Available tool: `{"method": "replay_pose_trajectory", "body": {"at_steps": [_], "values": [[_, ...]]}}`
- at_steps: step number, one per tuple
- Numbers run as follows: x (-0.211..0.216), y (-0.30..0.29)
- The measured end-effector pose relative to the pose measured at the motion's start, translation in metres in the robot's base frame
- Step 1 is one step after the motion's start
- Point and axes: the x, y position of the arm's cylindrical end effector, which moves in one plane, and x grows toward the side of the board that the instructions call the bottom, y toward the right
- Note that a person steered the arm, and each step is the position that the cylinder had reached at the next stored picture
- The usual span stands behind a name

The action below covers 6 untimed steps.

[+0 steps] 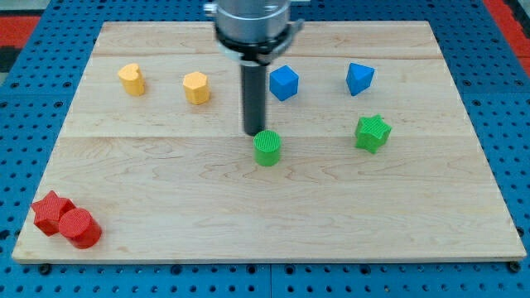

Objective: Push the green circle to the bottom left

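Here, my tip (254,132) is seen at the end of a straight dark rod with nothing that spreads or pinches; it is set just beside the green circle (267,148), at that block's upper left edge, and whether it touches cannot be told. The green circle is placed near the middle of the wooden board (273,223). A green star (373,133) is found well to the view's right of it. Two blue blocks (283,83) (359,79) are lined up toward the view's top, right of the rod, and two yellow blocks (132,79) (196,87) left of it. At the bottom left corner a red star (51,212) and a red cylinder (79,228) are pressed together.
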Motion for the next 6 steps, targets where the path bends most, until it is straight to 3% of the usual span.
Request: {"method": "replay_pose_trajectory", "body": {"at_steps": [1, 3, 4, 5, 6], "values": [[0.004, -0.02], [-0.021, 0.046], [0.015, 0.063], [0.041, 0.048], [0.048, -0.003]]}}
